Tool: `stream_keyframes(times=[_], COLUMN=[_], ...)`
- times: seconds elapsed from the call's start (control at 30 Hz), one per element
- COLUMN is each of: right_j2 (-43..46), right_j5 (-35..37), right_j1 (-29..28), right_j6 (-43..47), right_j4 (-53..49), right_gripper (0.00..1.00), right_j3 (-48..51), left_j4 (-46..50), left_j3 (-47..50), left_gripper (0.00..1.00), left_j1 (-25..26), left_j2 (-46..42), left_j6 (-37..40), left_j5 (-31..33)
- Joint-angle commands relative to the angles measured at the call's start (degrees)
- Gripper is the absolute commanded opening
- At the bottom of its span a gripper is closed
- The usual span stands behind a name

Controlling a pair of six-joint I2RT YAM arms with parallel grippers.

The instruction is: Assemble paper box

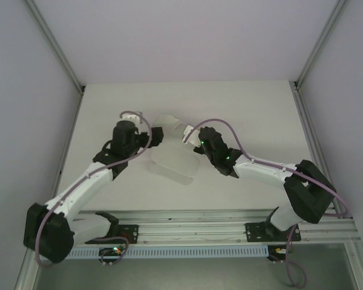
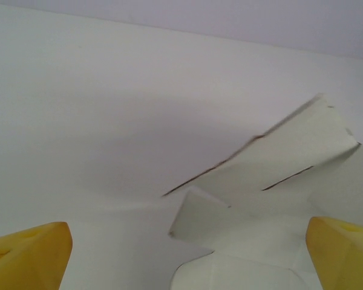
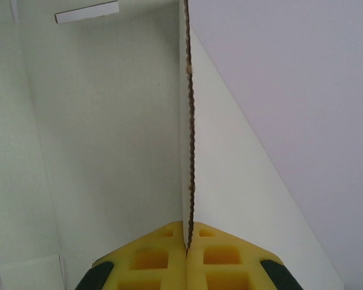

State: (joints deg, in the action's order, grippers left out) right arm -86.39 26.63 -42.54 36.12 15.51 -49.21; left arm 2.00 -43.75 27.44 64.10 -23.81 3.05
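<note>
Between the fingers of my right gripper (image 3: 187, 244), clamped tight, stands a wall edge of the paper box (image 3: 109, 139), its panel running straight ahead. My left gripper (image 2: 187, 266) gapes wide, holding nothing; the box's flaps lie just ahead, toward its right finger, on the white counter (image 2: 78, 103).

A white table (image 1: 230, 103) sits in a booth of plain, pale lavender-grey walls: back wall (image 1: 187, 36), left wall (image 1: 18, 133), right wall (image 1: 354, 121). Aluminium posts (image 1: 54, 45) rise at both rear corners. An aluminium rail (image 1: 193, 226) spans the near edge. Light is soft and even.
</note>
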Motion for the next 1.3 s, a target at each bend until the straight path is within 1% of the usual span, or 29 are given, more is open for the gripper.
stream_keyframes(times=[0.0,0.13,0.23,0.33,0.53,0.8,0.9,1.1,1.2,1.27], right_j2=[1.95,2.71,3.16,3.41,4.28,5.26,5.27,5.62,5.45,5.59], right_j5=[-0.56,-1.19,-2.40,-3.17,-3.78,-5.10,-5.45,-6.41,-7.14,-7.62], right_j1=[0.01,0.02,0.01,0.02,0.08,0.12,0.08,0.05,0.06,0.07], right_j6=[-1.69,-2.35,-2.96,-3.99,-5.23,-6.48,-7.02,-7.60,-7.73,-7.77], right_j4=[2.42,2.25,1.45,1.32,0.99,-0.37,-0.97,-0.95,-1.64,-2.03], right_gripper=[0.00,0.00,0.00,0.00,0.00,0.00,0.00,0.00,0.00,0.00], right_j3=[1.52,1.58,1.53,1.49,1.58,1.50,1.48,1.76,1.67,1.75], left_j4=[5.40,5.58,1.19,-4.57,-13.89,-25.49,-28.81,-27.95,-27.78,-25.99], left_j3=[3.22,5.69,6.72,6.58,5.13,8.40,9.88,8.50,7.60,6.64], left_gripper=[1.00,1.00,1.00,1.00,1.00,1.00,1.00,1.00,1.00,1.00], left_j1=[-5.00,-11.77,-14.68,-15.75,-15.75,-15.33,-14.98,-12.73,-10.50,-9.12], left_j2=[-2.40,-1.17,1.92,6.19,14.31,16.40,16.55,17.92,18.74,19.34], left_j6=[-1.84,-3.50,-4.53,-5.18,-4.28,-3.46,-2.84,0.18,2.23,3.49], left_j5=[-2.13,-5.99,-10.32,-15.26,-24.41,-31.31,-32.67,-33.71,-32.91,-30.23])
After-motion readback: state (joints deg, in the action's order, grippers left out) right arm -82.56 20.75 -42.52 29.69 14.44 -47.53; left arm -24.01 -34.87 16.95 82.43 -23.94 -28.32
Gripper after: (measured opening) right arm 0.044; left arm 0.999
